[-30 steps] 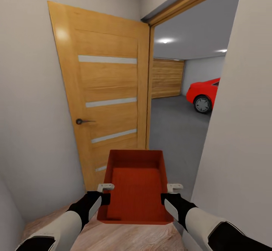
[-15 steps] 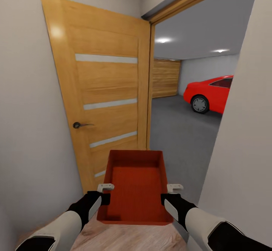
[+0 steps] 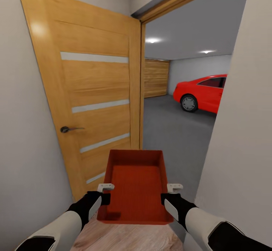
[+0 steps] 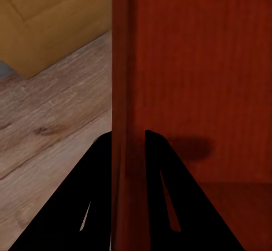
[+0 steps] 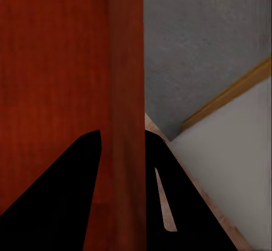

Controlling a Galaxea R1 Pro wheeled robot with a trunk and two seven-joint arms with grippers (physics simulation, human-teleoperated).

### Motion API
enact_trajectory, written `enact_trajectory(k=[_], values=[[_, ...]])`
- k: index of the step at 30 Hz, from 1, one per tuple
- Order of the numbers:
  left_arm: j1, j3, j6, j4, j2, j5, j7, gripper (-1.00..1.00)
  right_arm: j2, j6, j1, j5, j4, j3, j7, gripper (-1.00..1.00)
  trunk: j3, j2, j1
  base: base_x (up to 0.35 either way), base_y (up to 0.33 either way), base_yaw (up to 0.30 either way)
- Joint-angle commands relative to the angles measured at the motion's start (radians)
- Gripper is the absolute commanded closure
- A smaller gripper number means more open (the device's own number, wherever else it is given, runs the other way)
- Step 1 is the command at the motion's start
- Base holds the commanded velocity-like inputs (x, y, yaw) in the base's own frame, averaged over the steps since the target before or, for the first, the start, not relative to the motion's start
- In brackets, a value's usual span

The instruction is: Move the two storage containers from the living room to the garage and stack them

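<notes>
The left end effector [image 3: 106,192] is pinched on the left wall of the orange-red storage container [image 3: 136,190], and the right end effector [image 3: 169,192] is clamped on its right wall, so the bin hangs level between both arms. Ahead, past the open wooden door [image 3: 90,96], lie the garage's grey floor [image 3: 170,130] and a red car [image 3: 200,92].

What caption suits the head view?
Both grippers carry an orange-red storage container toward the open wooden door into the garage with a red car.
</notes>
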Motion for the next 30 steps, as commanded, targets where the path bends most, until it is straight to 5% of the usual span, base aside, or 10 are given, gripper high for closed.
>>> enact_trajectory(k=[1, 11, 30], values=[[0.0, 0.007, 0.007, 0.0, -0.006, -0.018, 0.011, 1.0, 0.003, 0.007, -0.001, 0.026, -0.003, 0.015, -0.008, 1.0, -0.002, -0.002, 0.0, 0.001, 0.001, -0.286], [0.0, 0.007, 0.008, 0.0, -0.006, -0.018, 0.011, 1.0, 0.003, 0.007, -0.001, 0.026, -0.003, 0.015, -0.008, 1.0, -0.002, -0.002, 0.0, 0.002, 0.003, -0.277], [0.0, 0.007, 0.007, 0.0, -0.007, -0.02, 0.011, 1.0, 0.003, 0.008, -0.001, 0.026, -0.003, 0.015, -0.008, 1.0, -0.002, -0.002, 0.0, 0.102, 0.208, -0.058]])
